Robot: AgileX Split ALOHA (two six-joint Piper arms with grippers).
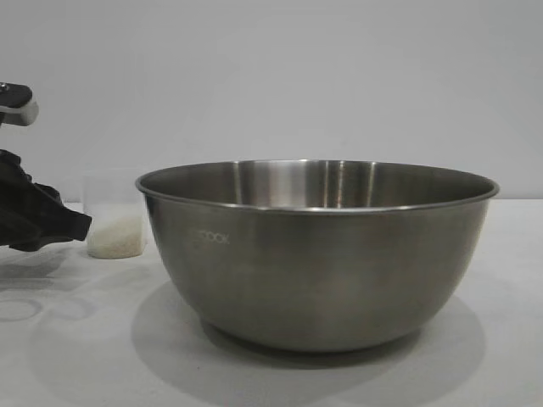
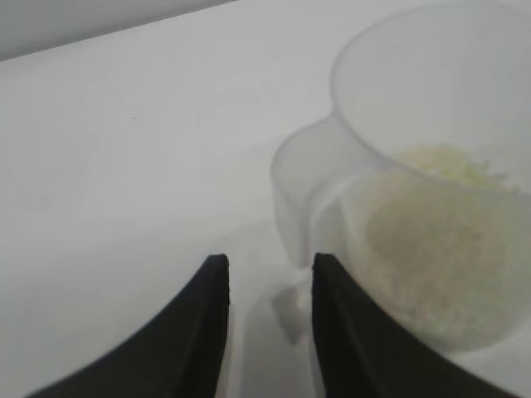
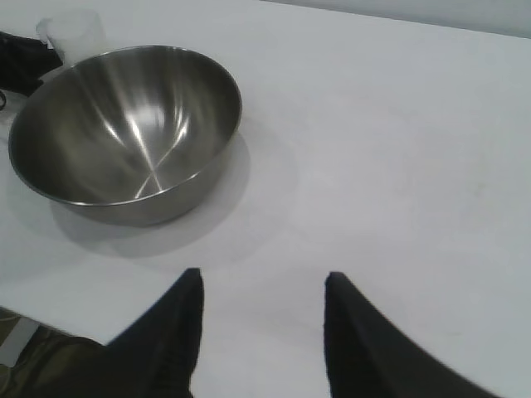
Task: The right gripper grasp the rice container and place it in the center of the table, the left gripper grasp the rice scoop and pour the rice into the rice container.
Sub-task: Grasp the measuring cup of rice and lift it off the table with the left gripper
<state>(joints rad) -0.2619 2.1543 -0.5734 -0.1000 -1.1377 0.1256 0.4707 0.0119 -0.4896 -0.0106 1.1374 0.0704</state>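
Hiding rice scoop (image 1: pixel 114 222) partly: rice container (image 1: pixel 318 254); left gripper (image 1: pixel 81 227) cropped.

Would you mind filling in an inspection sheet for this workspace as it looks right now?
Surface: white table, bare apart from the job's things.
Job's things: rice container upright, nothing inside; rice scoop upright beside it, holding rice in its bottom.
Clutter: nothing seen.
Grippers: left gripper open, fingertips at the scoop's loop handle, not closed on it; right gripper open, holding nothing, back from the rice container.
Cables: nothing seen.
Surroundings: plain light grey wall behind the table.
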